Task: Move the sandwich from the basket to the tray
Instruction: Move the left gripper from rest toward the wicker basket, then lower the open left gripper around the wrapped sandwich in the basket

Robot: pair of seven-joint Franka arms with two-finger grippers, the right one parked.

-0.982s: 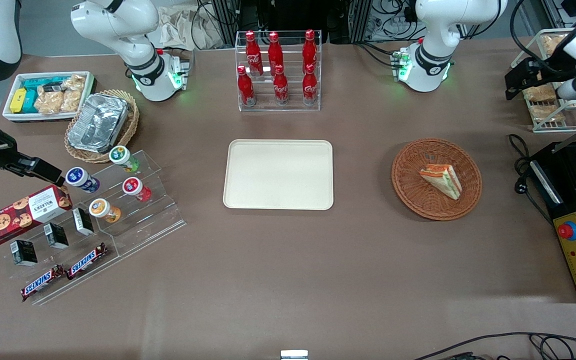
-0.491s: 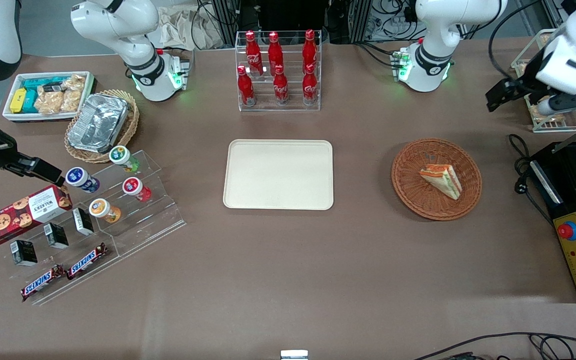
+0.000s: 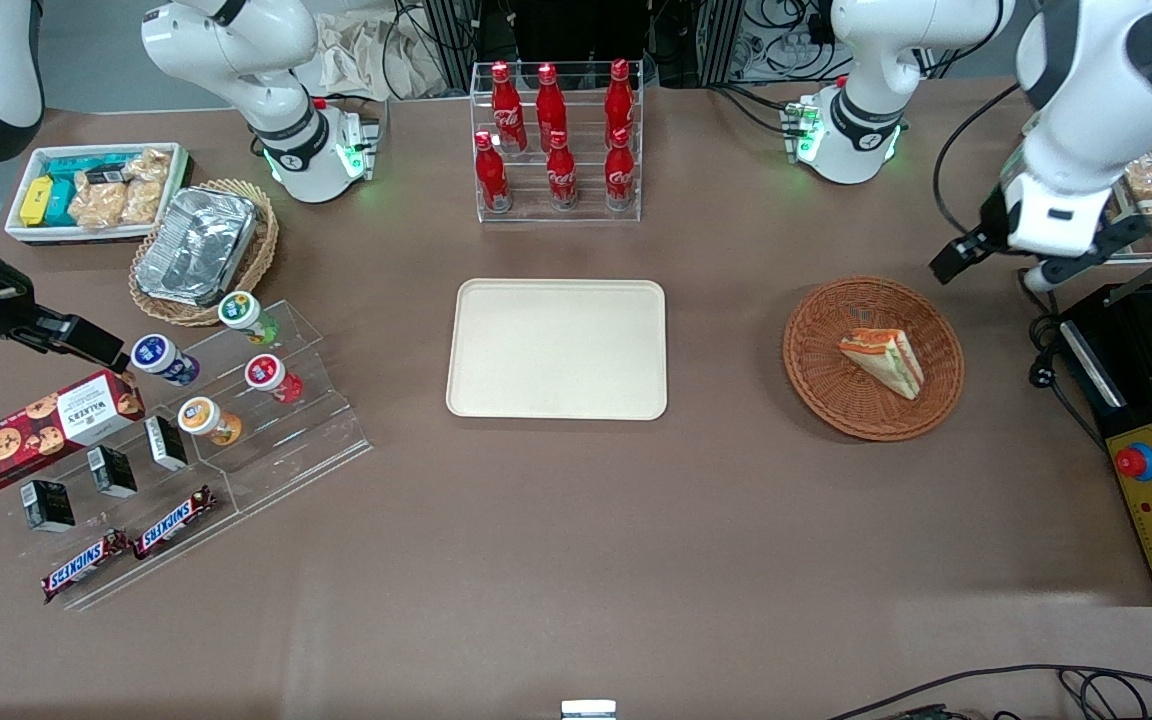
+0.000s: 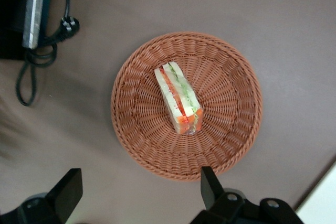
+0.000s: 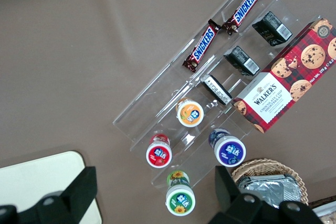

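The sandwich (image 3: 883, 360) (image 4: 178, 99), a pale wedge with red, orange and green layers, lies in the round reddish-brown wicker basket (image 3: 816, 345) (image 4: 231, 61). The cream tray (image 3: 556, 348) sits empty at the table's middle, beside the basket toward the parked arm's end. My gripper (image 3: 1041, 262) (image 4: 139, 192) hangs high above the table just outside the basket's rim, toward the working arm's end and a little farther from the front camera. It is open wide, with nothing between its black fingers (image 4: 209, 186).
A black machine (image 3: 1151, 420) with a cable (image 4: 31, 56) stands close to the basket at the working arm's end. A wire rack of bagged snacks (image 3: 1151, 190) is under the arm. A rack of red bottles (image 3: 556, 140) stands farther back than the tray.
The left arm came down toward the table, shifting only a little sideways. Sandwich, basket and tray have not moved.
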